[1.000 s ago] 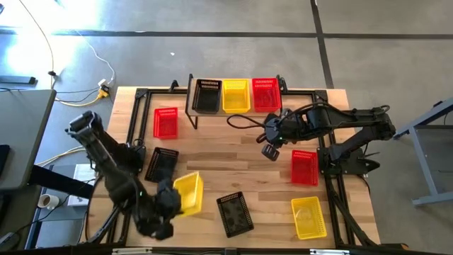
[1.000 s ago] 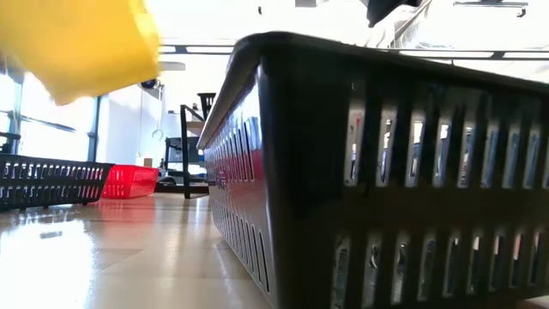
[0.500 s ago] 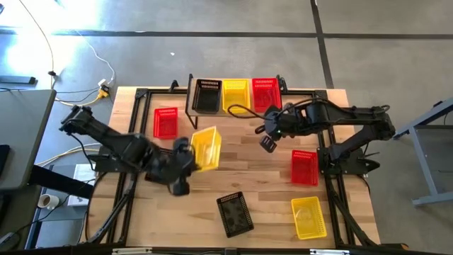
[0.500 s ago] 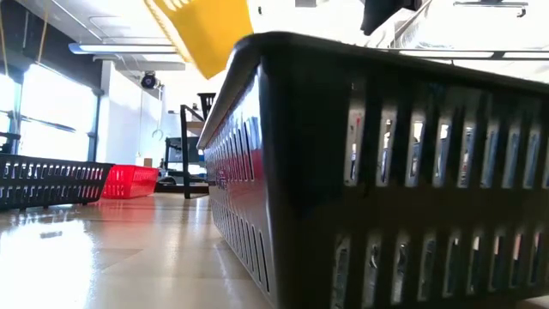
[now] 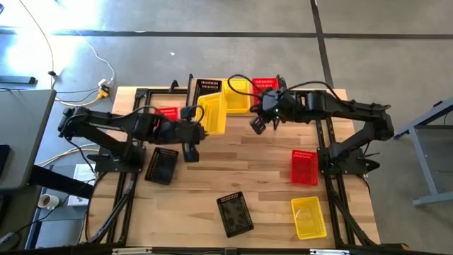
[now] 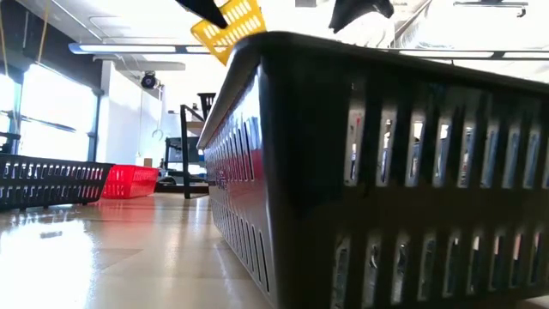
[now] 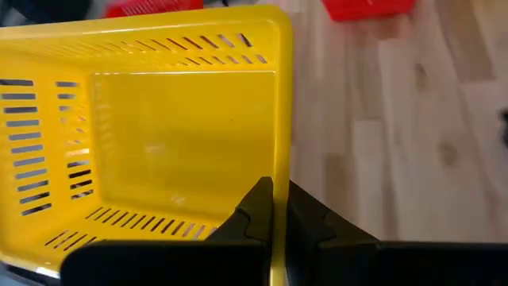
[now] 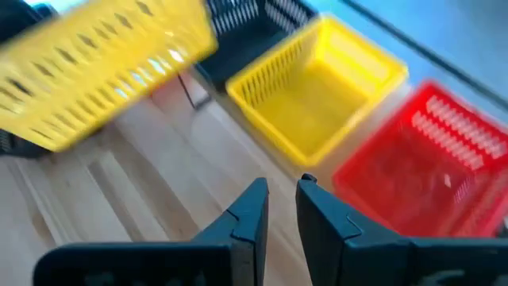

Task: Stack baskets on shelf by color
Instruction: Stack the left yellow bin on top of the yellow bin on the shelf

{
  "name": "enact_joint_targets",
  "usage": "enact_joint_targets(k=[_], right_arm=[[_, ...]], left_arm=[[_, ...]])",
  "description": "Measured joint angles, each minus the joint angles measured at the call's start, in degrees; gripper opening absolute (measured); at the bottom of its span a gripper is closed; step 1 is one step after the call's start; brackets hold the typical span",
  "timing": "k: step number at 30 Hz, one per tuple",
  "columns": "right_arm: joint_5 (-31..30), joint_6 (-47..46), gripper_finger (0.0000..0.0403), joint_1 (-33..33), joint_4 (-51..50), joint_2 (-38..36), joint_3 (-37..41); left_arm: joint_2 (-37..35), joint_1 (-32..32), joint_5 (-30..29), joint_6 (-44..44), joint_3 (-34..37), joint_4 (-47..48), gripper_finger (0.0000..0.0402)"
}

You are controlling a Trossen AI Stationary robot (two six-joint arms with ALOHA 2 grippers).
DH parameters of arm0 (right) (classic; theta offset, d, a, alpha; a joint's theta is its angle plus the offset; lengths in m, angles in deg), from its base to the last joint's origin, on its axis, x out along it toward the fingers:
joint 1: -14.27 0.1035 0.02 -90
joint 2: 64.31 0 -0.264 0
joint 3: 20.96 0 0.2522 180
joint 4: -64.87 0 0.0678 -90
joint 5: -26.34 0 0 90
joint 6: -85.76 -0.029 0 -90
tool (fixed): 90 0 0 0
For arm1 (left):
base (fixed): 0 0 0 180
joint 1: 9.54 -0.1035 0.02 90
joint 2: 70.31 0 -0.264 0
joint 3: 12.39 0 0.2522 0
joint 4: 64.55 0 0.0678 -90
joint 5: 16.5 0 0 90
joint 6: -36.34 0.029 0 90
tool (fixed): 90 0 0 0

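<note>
left gripper (image 5: 200, 128) clamped on yellow basket (image 5: 213, 113) rim, aloft beside shelf (image 5: 191, 99) front edge | right gripper (image 5: 257, 125) narrow, empty | bare mid-table | visible: yellow 3, red 3, black 3

held basket (image 5: 213, 113): between the left jaws, clamped by its rim, just before the shelf (image 5: 191, 99)
shelf baskets (image 5: 239, 94): three in a row on the shelf, beyond the right jaws
worktop (image 5: 269, 184): below both jaws, bearing five loose baskets
</note>
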Motion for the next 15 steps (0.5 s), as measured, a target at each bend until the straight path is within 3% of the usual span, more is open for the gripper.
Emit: enact_joint_targets(k=[9,15], right_arm=[[-5.20,7.16,0.0055,-4.14,6.86,0.00,0.00],[-8.87,9.73,0.0055,-6.56,6.65,0.00,0.00]], left_arm=[[0.00,-8.17,0.28,9.42,0.00,-9.34,0.0000],[0.73,-13.32,4.20,11.93,-3.18,-10.73,0.0000]])
